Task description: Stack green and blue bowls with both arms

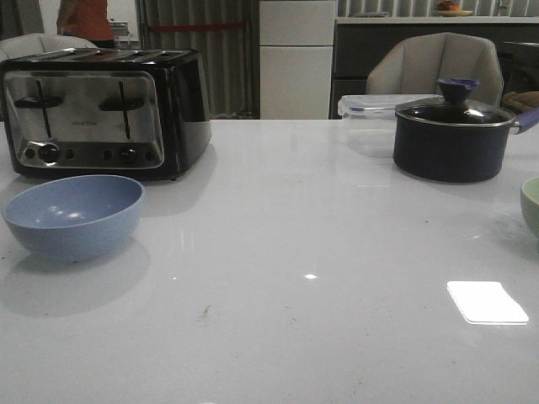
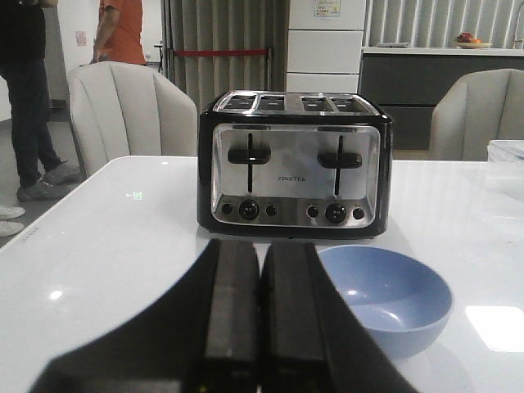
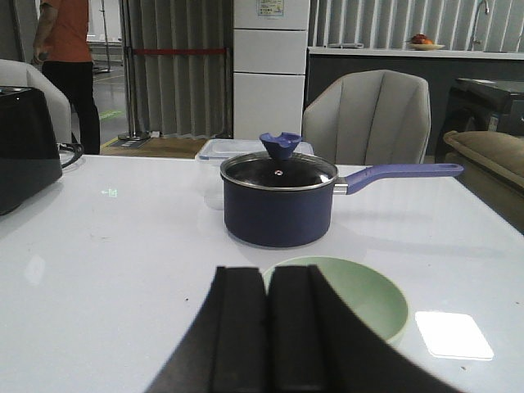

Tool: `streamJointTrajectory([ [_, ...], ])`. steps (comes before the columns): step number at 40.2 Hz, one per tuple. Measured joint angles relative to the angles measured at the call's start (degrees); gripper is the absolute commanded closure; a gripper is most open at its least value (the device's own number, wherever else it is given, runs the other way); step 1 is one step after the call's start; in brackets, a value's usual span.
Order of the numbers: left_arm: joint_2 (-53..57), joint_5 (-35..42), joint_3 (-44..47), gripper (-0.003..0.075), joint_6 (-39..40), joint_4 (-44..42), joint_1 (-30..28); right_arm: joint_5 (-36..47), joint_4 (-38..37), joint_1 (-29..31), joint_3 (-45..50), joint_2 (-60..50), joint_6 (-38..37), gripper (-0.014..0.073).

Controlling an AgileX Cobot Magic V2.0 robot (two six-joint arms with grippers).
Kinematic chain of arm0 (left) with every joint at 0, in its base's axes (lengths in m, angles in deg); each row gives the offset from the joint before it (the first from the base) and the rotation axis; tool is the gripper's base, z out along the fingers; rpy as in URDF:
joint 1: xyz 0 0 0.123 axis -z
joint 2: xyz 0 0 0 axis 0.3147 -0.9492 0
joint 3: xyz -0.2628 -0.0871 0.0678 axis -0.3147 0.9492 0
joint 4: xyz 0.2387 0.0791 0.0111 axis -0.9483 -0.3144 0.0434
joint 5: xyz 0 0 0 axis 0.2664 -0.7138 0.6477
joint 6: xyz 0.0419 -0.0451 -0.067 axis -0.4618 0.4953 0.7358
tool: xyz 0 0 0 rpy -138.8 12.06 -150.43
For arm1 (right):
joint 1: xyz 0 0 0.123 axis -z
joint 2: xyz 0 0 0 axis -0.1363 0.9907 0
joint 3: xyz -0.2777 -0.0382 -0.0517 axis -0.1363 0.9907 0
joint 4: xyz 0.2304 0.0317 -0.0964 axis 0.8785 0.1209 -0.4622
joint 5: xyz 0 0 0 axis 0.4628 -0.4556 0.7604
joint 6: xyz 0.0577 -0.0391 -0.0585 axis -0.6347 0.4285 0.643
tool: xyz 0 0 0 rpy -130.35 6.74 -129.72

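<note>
- Nearest, left wrist view: left gripper (image 2: 259, 319) with its two dark fingers pressed together, only a thin seam between them; we read it as clenched, grasping nothing.
- Right wrist view: right gripper (image 3: 268, 327) likewise, fingers side by side with a hairline gap; clenched on nothing; neither arm shows in the front view.
- Blue bowl (image 1: 74, 215) sits upright and empty on the white table (image 1: 295, 320), at the robot's left, near the front; in the left wrist view it lies just beyond the fingers, off to one side, not touching them.
- Green bowl (image 3: 360, 299) sits upright and empty at the robot's far right; in the front view only a sliver of it (image 1: 531, 204) shows at the frame edge; in the right wrist view it lies just past the fingertips, partly hidden behind them; we cannot tell if there is contact.
- The two bowls are well apart, one at each side of the table; nothing is stacked; we judge the task at its start, no bowl lifted yet.
- Left to do, as we judge it: part each pair of fingers, take a bowl rim with each arm, bring both toward the middle, set one inside the other.
- Farther back: toaster (image 1: 97, 109) behind the blue bowl; dark lidded pot (image 1: 455, 135) behind the green bowl, with a clear plastic box (image 1: 370, 109) beside it.
- Farthest: chairs beyond the table edge.
</note>
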Motion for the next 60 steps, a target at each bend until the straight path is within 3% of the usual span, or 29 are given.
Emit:
streamJointTrajectory([
  [41, 0.0, 0.0, 0.0, 0.0621, 0.0, 0.0, 0.0, 0.0, 0.0, 0.0, 0.0, 0.0, 0.0, 0.0548],
  [50, 0.0, 4.84, -0.14, 0.0621, 0.0, 0.0, 0.0, 0.0, 0.0, 0.0, -0.15, 0.0, 0.0, 0.0548],
  [60, 0.0, 5.57, -8.76, 0.0621, 0.0, 0.0, 0.0, -3.91, 0.0, 0.0, -11.13, 0.0, 0.0, 0.0548],
])
